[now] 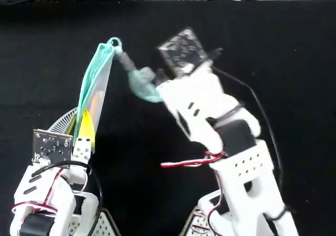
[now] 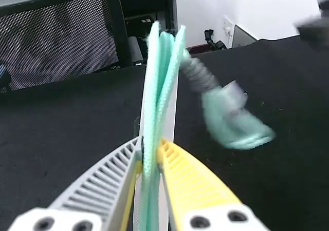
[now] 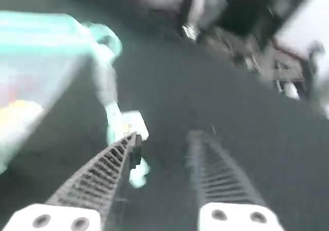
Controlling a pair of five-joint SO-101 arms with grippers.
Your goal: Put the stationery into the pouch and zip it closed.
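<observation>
From my high camera the black table (image 1: 294, 47) takes up nearly everything I see. The right arm (image 1: 231, 141) comes in from 5 o'clock and leans toward the centre. The left arm (image 1: 47, 194) sits low at 7 o'clock.

The pouch (image 1: 97, 81) is a teal one with a clear side. It stands on its edge at about 10 o'clock, running from the left arm up toward 11 o'clock, where it ends in a small loop. The left gripper (image 2: 150, 151) is clamped on the near end of the pouch, with its grey finger on one face and its yellow finger on the other. Through the clear side I can make out something orange and yellow, the stationery (image 1: 94, 104), sitting inside the pouch.

From the loop a grey cord (image 1: 125, 60) trails toward the centre and ends in a teal pull tag (image 1: 143, 86), just off centre at 11 o'clock.

The right gripper (image 3: 165, 136) is at that tag with its fingers spread, and I see bare table in the gap between them. The tag lies against the tip of one finger and is not pinched. I cannot tell from these feeds how far the zip is drawn.
</observation>
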